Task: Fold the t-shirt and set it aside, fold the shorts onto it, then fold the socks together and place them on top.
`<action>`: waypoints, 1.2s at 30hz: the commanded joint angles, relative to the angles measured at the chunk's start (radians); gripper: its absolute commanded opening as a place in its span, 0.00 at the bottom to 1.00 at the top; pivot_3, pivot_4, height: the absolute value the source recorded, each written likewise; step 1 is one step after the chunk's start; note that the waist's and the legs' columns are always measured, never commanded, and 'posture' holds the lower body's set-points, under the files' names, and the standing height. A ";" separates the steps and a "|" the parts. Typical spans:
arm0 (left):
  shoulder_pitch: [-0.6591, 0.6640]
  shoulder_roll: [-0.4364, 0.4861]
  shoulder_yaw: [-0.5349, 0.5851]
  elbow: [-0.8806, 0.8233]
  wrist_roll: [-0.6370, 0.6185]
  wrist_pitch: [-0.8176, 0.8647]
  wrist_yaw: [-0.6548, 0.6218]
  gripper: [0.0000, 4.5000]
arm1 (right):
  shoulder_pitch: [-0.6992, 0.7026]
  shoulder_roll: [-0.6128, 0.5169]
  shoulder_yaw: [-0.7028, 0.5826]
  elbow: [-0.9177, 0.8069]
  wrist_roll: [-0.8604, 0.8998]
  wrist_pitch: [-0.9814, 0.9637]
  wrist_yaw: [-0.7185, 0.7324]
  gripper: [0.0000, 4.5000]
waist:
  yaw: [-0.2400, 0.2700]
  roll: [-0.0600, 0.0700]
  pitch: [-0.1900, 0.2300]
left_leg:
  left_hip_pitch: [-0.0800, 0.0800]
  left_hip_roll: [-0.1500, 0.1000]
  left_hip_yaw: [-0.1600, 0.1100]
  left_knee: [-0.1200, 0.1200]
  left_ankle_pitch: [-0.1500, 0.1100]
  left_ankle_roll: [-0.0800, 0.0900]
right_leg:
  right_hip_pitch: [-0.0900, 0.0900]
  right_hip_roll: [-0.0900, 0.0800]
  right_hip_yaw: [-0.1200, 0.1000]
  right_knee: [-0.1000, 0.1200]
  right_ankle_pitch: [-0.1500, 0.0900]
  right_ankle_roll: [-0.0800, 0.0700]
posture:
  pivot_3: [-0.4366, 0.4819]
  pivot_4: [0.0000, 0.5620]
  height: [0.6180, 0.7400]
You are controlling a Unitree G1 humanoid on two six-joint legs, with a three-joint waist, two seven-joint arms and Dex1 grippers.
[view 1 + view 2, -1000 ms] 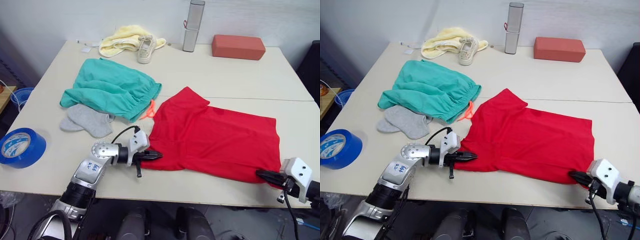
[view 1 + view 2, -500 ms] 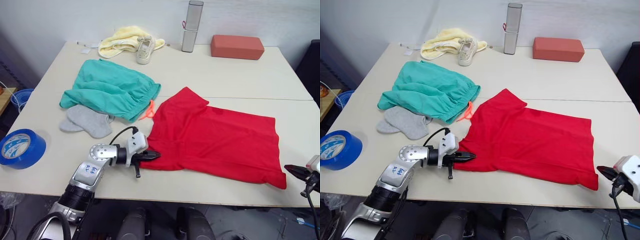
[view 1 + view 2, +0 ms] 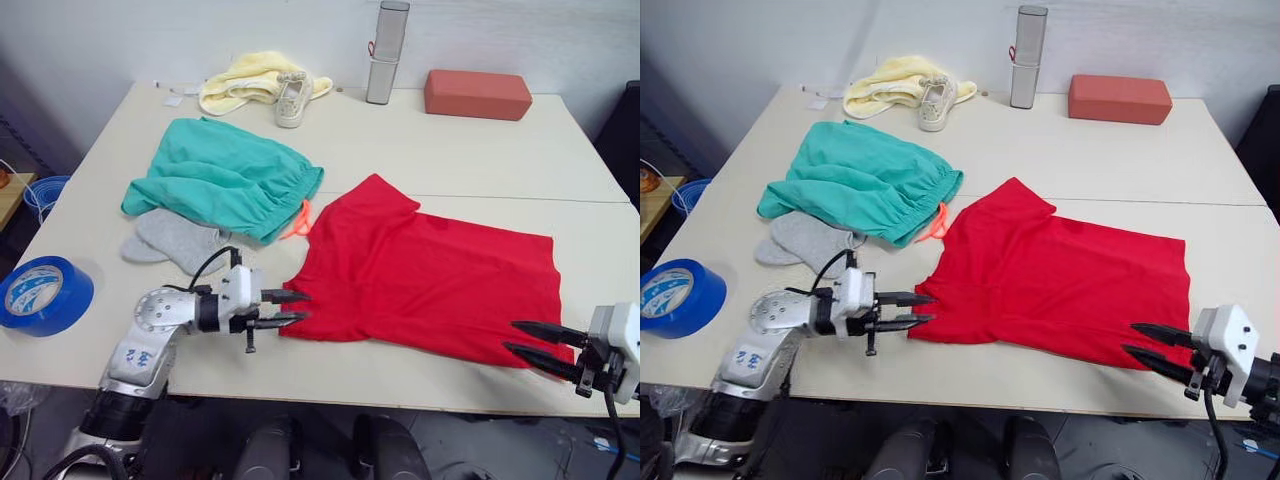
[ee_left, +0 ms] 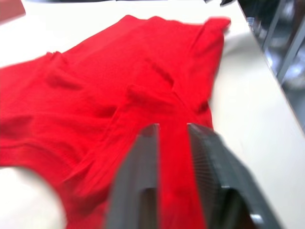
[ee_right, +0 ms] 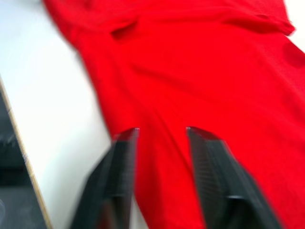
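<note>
Even, bright light falls from overhead, leaving only soft shadows on the table (image 3: pixel 480 150). Both wrist views are motion-blurred, the t-shirt (image 4: pixel 119 90) smeared and saturated.

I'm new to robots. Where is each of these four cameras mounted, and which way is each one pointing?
Left eye view: on the head, looking forward and down over the table; shows the left gripper and right gripper, both open.
Right eye view: the head camera's other eye, same scene: t-shirt, shorts, socks.
Left wrist view: on the left wrist, looking along its fingers at the t-shirt.
Right wrist view: on the right wrist, looking along its fingers at the t-shirt.
Both wrist views share the red t-shirt.
</note>
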 commanded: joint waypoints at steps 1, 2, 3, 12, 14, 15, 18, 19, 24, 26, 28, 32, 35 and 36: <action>0.064 0.039 -0.013 -0.035 0.109 -0.176 0.006 0.51 | 0.046 0.007 -0.042 0.065 -0.072 -0.129 0.047 0.63 | 0.002 0.000 0.000 | 0.000 0.000 0.000 0.000 0.000 0.000 | 0.000 0.000 0.000 -0.001 0.000 0.000 | 0.48 0.27 1.00; 0.074 0.044 -0.018 -0.030 0.138 -0.199 0.024 0.59 | 0.056 0.009 -0.045 0.094 -0.090 -0.166 0.056 0.71 | 0.004 0.000 0.000 | 0.000 0.000 0.000 0.000 -0.001 0.000 | 0.000 0.000 0.000 -0.001 0.000 0.000 | 0.48 0.27 1.00; 0.079 0.046 -0.023 -0.024 0.156 -0.214 0.036 0.66 | 0.060 0.010 -0.045 0.114 -0.101 -0.192 0.063 0.78 | 0.005 0.000 0.000 | 0.000 0.000 0.000 0.000 -0.001 0.000 | 0.000 0.000 0.000 -0.002 0.000 0.000 | 0.48 0.27 1.00; 0.042 0.015 -0.106 0.002 0.276 -0.156 0.130 0.81 | 0.066 0.031 0.023 0.202 -0.248 -0.348 -0.017 1.00 | -0.003 0.001 0.000 | -0.001 0.000 0.000 0.000 -0.002 0.003 | 0.000 0.000 0.000 -0.002 0.001 0.001 | 0.48 0.27 1.00; 0.031 0.014 -0.115 0.009 0.284 -0.143 0.139 0.81 | 0.065 0.034 0.038 0.230 -0.279 -0.409 -0.030 1.00 | -0.002 0.001 0.000 | 0.000 0.000 0.000 0.000 -0.001 0.001 | 0.000 0.000 0.000 -0.002 0.001 0.001 | 0.48 0.27 1.00; 0.025 0.014 -0.119 0.014 0.288 -0.141 0.144 0.81 | 0.066 0.037 0.046 0.248 -0.297 -0.435 -0.040 1.00 | -0.002 0.001 0.000 | 0.000 0.000 0.000 0.000 -0.001 0.001 | 0.000 0.000 0.000 -0.002 0.001 0.001 | 0.48 0.27 1.00; 0.011 0.015 -0.131 0.028 0.298 -0.132 0.155 0.81 | 0.065 0.041 0.059 0.299 -0.335 -0.478 -0.076 1.00 | 0.000 0.001 0.000 | 0.000 0.000 0.000 0.000 -0.001 0.001 | 0.000 0.000 0.000 -0.002 0.001 0.001 | 0.48 0.27 1.00; 0.007 0.016 -0.135 0.033 0.301 -0.126 0.155 0.81 | 0.062 0.040 0.064 0.318 -0.347 -0.485 -0.089 1.00 | 0.000 0.001 0.000 | 0.000 0.000 0.000 0.000 -0.001 0.001 | 0.000 0.000 0.000 -0.002 0.001 0.001 | 0.48 0.27 1.00; -0.018 0.018 -0.155 0.055 0.307 -0.105 0.145 0.81 | 0.035 0.032 0.098 0.389 -0.377 -0.492 -0.143 0.79 | -0.001 -0.001 -0.002 | 0.002 0.000 0.000 0.000 -0.001 0.001 | 0.003 0.000 0.000 -0.002 0.001 0.002 | 0.48 0.27 1.00; -0.036 0.019 -0.166 0.073 0.314 -0.091 0.142 0.81 | 0.018 0.026 0.116 0.411 -0.389 -0.500 -0.154 0.63 | -0.002 -0.004 -0.004 | 0.002 0.000 0.000 0.000 -0.001 0.001 | 0.003 0.000 0.000 -0.003 0.001 0.002 | 0.48 0.27 1.00; -0.049 0.018 -0.175 0.088 0.306 -0.072 0.131 0.73 | 0.008 0.022 0.131 0.424 -0.388 -0.504 -0.154 0.51 | -0.002 -0.007 -0.007 | 0.003 0.000 0.000 0.000 -0.001 0.001 | 0.003 0.000 0.000 -0.003 0.001 0.002 | 0.48 0.27 1.00; -0.063 0.025 -0.195 0.117 0.294 -0.063 0.098 0.47 | -0.007 0.015 0.156 0.443 -0.382 -0.523 -0.149 0.20 | -0.002 -0.007 -0.007 | 0.003 0.000 0.000 0.000 -0.001 0.002 | 0.004 -0.001 0.000 -0.003 0.001 0.002 | 0.48 0.27 1.00; -0.042 0.043 -0.190 0.109 0.262 -0.055 0.064 0.27 | -0.015 0.006 0.173 0.447 -0.376 -0.539 -0.146 0.00 | -0.003 -0.007 -0.008 | 0.003 0.000 -0.001 0.000 -0.001 0.002 | 0.004 -0.001 0.000 -0.003 0.001 0.001 | 0.48 0.27 1.00; -0.030 0.051 -0.186 0.100 0.243 -0.046 0.048 0.19 | -0.016 0.004 0.177 0.447 -0.375 -0.541 -0.147 0.00 | -0.004 -0.007 -0.008 | 0.003 0.000 -0.001 0.000 -0.001 0.001 | 0.004 -0.001 0.000 -0.003 0.001 0.001 | 0.48 0.27 1.00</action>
